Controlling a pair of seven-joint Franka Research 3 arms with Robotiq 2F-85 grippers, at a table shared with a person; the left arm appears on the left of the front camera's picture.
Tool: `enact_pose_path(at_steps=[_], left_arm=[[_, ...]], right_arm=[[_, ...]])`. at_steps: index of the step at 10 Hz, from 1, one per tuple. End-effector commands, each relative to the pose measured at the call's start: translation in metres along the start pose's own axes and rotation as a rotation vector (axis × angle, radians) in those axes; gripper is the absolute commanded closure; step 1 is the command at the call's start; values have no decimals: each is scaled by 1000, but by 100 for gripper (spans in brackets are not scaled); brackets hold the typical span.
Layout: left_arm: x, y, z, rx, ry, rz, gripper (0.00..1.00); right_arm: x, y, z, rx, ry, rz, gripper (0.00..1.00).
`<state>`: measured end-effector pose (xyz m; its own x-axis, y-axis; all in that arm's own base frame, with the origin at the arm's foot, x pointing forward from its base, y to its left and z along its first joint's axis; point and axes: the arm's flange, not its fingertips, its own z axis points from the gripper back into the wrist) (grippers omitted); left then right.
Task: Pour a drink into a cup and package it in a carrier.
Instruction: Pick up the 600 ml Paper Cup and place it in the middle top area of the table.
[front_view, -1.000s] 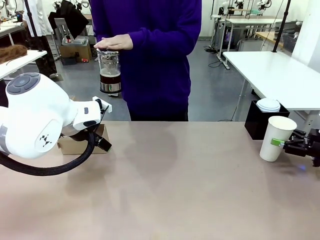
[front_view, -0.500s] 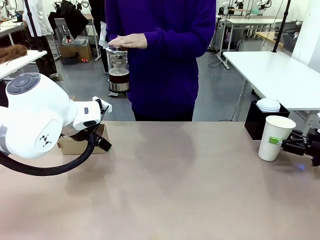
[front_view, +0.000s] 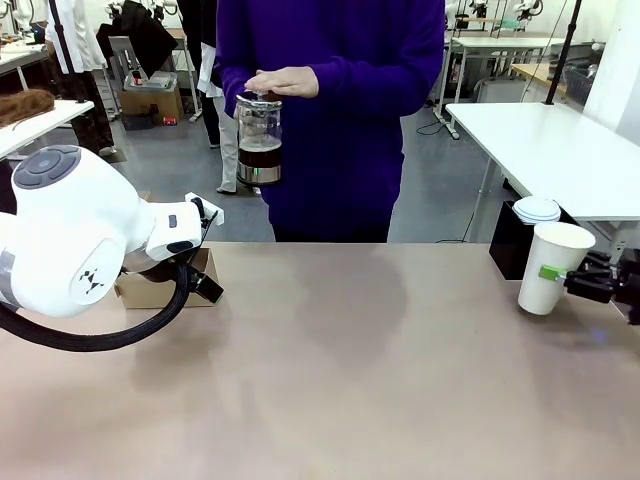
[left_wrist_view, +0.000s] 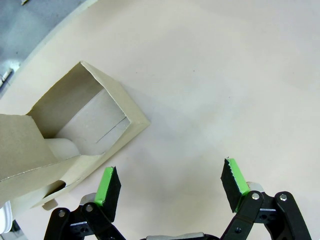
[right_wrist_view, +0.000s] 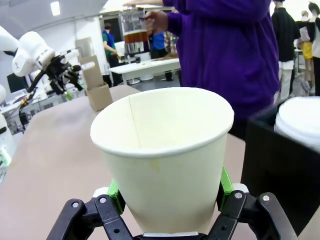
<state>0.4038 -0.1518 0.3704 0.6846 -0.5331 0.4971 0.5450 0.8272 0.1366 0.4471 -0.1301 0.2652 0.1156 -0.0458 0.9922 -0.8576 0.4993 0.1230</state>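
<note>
- Your right gripper (right_wrist_view: 170, 192) is clamped on the cup (front_view: 553, 268), one green pad (right_wrist_view: 116, 195) pressed to each side of its lower wall
- You have the cup close to the right edge of the table (front_view: 330, 380), mouth up and leaning a little; from the front you cannot tell whether its base touches the tabletop
- Just past the cup, on the far right corner of the table, a stack of white lids (front_view: 537, 209) sits on a black box (front_view: 510, 250)
- Your left gripper (left_wrist_view: 170, 172) has its jaws spread wide, hanging above bare tabletop on the left part of the table
- The carrier (left_wrist_view: 25, 150) lies just beside that gripper, near the table's left end; it looks like brown cardboard with one square compartment open on top and a tall flap beside it
- The left gripper's fingers (left_wrist_view: 107, 182) stand apart from the cardboard, not touching it
- The drink (front_view: 258, 160) is beyond the table's far edge, left of its middle, dark brown in the lower part of a clear glass jug (front_view: 259, 140)
- A person in a purple top holds that jug upright in the air, with a hand (front_view: 285, 82) laid flat on its lid
- The jug is well apart from both the cup and the carrier
</note>
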Motion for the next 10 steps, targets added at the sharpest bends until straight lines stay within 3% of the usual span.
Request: enact_pose_path(at_steps=[1,5,8,10], left_arm=[[0,0,0,-1,-1,0,0],[0,0,0,-1,-1,0,0],[0,0,0,-1,-1,0,0],[0,0,0,-1,-1,0,0]], right_arm=[[52,27,-33,-54,10,-2,20],[106,63,-139,31,21,23,20],[99,68,-241,97,44,27,20],[87,67,-286,95,40,37,20]])
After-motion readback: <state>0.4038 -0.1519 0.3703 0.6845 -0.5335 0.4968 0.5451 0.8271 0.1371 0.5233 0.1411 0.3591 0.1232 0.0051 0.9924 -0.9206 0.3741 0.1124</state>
